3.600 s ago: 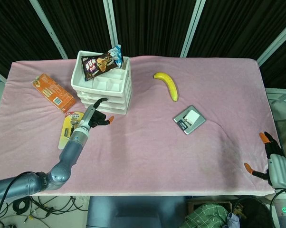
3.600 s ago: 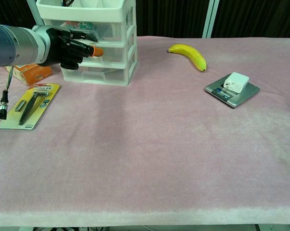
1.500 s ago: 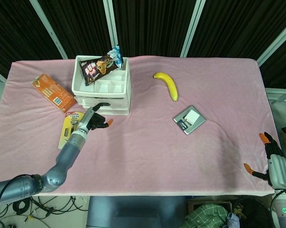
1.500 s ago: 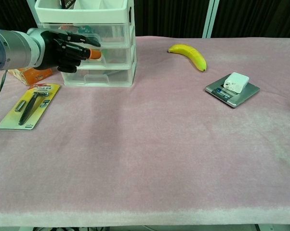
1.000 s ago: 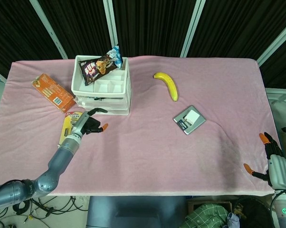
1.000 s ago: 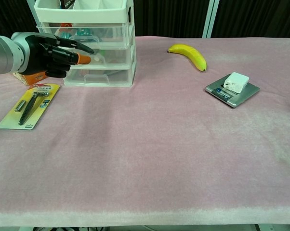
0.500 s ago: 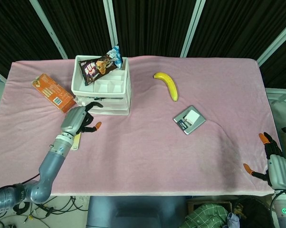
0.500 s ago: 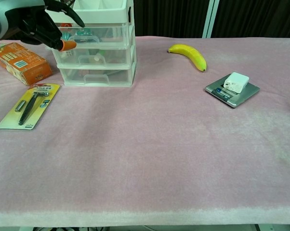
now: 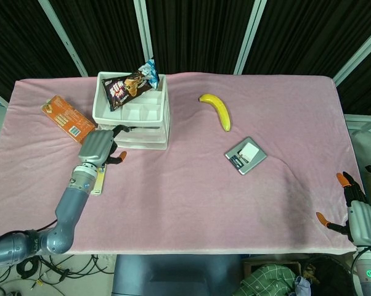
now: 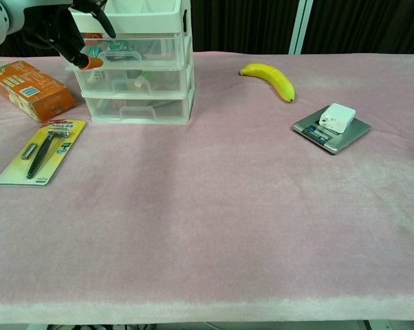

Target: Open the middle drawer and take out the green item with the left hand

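Note:
The white three-drawer unit [image 9: 136, 117] [image 10: 138, 75] stands at the back left, and its clear drawer fronts look flush in the chest view. Behind the middle drawer front [image 10: 137, 80] a small green bit [image 10: 144, 74] shows; a teal pack [image 10: 122, 47] lies in the drawer above. My left hand [image 9: 98, 147] [image 10: 61, 27] hovers at the unit's upper left front corner, fingers apart, holding nothing, with an orange-tipped finger [image 10: 92, 63] by the upper drawer's left edge. My right hand [image 9: 355, 213] rests open off the table's near right corner.
A snack bag [image 9: 133, 83] lies in the unit's top tray. An orange box [image 10: 29, 88] and a razor card [image 10: 42, 151] sit left of the unit. A banana [image 10: 269, 79] and a small scale [image 10: 331, 128] with a white block lie to the right.
My left hand rose from in front of the middle drawer, up and left to the unit's top corner. Earlier the unit turned from skewed to square. The right hand stayed put.

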`<state>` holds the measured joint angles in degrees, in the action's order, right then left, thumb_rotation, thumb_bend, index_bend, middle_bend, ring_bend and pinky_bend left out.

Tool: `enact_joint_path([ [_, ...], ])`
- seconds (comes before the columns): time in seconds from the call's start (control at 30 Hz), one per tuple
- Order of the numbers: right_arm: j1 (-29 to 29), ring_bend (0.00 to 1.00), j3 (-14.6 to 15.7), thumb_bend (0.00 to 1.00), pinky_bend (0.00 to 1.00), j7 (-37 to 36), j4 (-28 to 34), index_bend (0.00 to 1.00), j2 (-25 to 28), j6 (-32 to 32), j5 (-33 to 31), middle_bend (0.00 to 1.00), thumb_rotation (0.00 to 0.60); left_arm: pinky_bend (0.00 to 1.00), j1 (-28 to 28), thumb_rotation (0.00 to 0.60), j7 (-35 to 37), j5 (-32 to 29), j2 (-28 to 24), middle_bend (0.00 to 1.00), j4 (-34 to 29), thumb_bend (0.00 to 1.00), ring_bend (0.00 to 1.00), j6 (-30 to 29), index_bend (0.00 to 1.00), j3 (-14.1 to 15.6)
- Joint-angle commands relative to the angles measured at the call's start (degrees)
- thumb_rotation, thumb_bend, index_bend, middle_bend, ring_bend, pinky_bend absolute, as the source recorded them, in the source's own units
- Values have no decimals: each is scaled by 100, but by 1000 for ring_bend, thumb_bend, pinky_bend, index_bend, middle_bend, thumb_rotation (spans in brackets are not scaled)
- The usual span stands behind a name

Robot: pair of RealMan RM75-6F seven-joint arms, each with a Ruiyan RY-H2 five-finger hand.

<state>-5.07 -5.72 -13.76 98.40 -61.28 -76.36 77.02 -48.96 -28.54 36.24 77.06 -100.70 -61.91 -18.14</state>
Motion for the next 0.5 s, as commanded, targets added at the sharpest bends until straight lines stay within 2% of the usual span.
enact_joint_path([
  [0.03,-1,0,-2,118,123,-3,-2,0,1,4,-6,0,600,967,-81,600,-104,-73,85,1000,105,342,998,-70,261,33],
  [0.4,-6,0,-1,118,123,9,0,0,-2,15,-9,0,600,968,-163,600,-187,-115,194,1000,302,342,998,-138,263,81],
  [0.5,-4,0,-2,118,123,7,0,0,-1,12,-12,0,600,969,-182,600,-249,-230,184,1000,294,342,999,-96,289,116],
])
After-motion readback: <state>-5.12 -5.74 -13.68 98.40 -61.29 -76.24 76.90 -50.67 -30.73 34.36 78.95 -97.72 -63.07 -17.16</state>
